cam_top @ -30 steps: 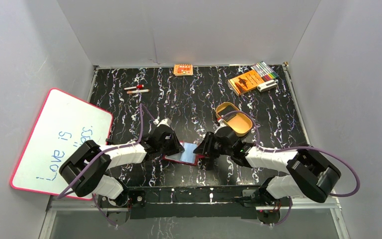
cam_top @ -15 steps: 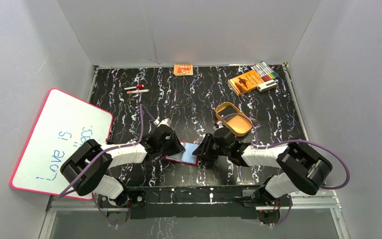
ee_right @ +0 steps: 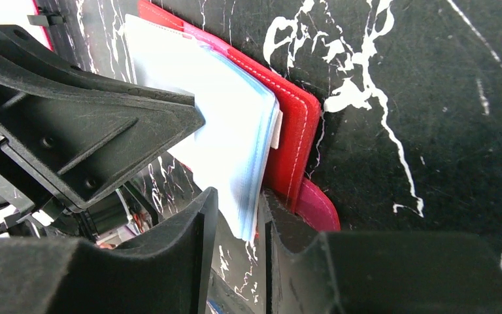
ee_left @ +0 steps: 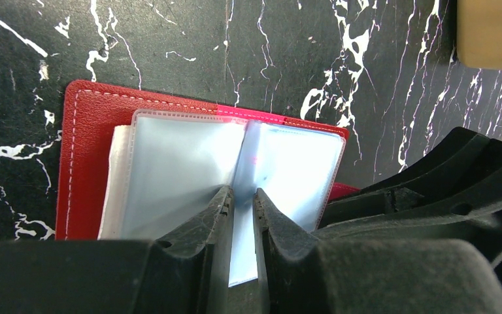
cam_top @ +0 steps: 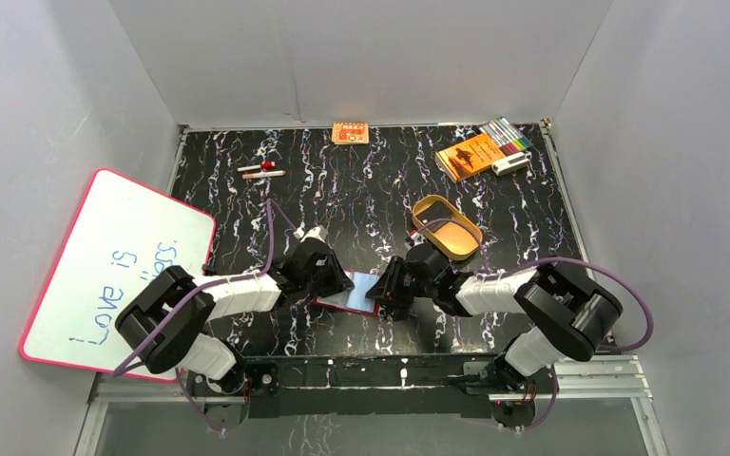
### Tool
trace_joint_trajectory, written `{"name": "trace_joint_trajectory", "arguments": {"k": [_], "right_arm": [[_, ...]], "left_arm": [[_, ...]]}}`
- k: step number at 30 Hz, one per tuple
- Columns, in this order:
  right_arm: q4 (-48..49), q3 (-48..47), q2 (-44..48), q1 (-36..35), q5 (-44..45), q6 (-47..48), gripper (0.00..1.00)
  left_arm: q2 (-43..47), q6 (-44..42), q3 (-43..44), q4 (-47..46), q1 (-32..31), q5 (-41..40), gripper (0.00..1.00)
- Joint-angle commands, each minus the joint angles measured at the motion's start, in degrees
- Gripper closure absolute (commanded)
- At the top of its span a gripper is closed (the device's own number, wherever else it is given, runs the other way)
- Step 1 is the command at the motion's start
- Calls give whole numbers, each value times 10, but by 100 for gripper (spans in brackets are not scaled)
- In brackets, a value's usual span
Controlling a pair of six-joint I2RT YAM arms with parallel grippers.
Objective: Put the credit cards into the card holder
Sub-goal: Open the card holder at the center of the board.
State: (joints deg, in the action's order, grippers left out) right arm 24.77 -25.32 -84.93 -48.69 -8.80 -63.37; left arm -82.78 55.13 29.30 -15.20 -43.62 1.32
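The dark red card holder (cam_top: 331, 302) lies open near the table's front edge, its pale bluish sleeves (cam_top: 357, 289) facing up. My left gripper (cam_top: 336, 282) sits at its left side. In the left wrist view the left gripper (ee_left: 242, 196) is shut on one upright clear sleeve (ee_left: 245, 157) above the red cover (ee_left: 85, 131). My right gripper (cam_top: 381, 293) is at the holder's right edge. In the right wrist view the right gripper (ee_right: 238, 196) is slightly open, the corner of the sleeve stack (ee_right: 229, 131) between its fingers, beside the red cover (ee_right: 294, 131) and snap tab (ee_right: 317, 210). No credit card shows.
A tan oval tray (cam_top: 447, 226) stands just behind my right gripper. An orange booklet (cam_top: 469, 155), markers (cam_top: 507, 133) and a white object (cam_top: 511, 163) lie back right. A small orange box (cam_top: 350, 133) sits at the back wall. Pens (cam_top: 261, 171) lie back left, a whiteboard (cam_top: 105, 261) left.
My right arm has swung left, its elbow nearer the middle, while its gripper stays at the holder's right edge. The left arm and the holder have not moved.
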Motion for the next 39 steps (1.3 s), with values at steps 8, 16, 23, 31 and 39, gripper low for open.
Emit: {"name": "trace_joint_trajectory", "arguments": {"k": [8, 16, 23, 31, 39], "right_arm": [[-11, -42, 2, 3, -6, 50, 89], [-187, -110, 34, 9, 7, 163, 100], [-170, -111, 20, 15, -30, 166, 100], [-158, -117, 6, 20, -61, 181, 100], [-129, -106, 9, 35, -92, 185, 95]], "left_arm": [[-3, -7, -21, 62, -4, 13, 84], [86, -29, -3, 102, -3, 2, 53], [65, -44, 6, 48, -4, 61, 35], [4, -66, 31, 16, -4, 98, 32], [-36, -74, 44, 30, -3, 89, 33]]}}
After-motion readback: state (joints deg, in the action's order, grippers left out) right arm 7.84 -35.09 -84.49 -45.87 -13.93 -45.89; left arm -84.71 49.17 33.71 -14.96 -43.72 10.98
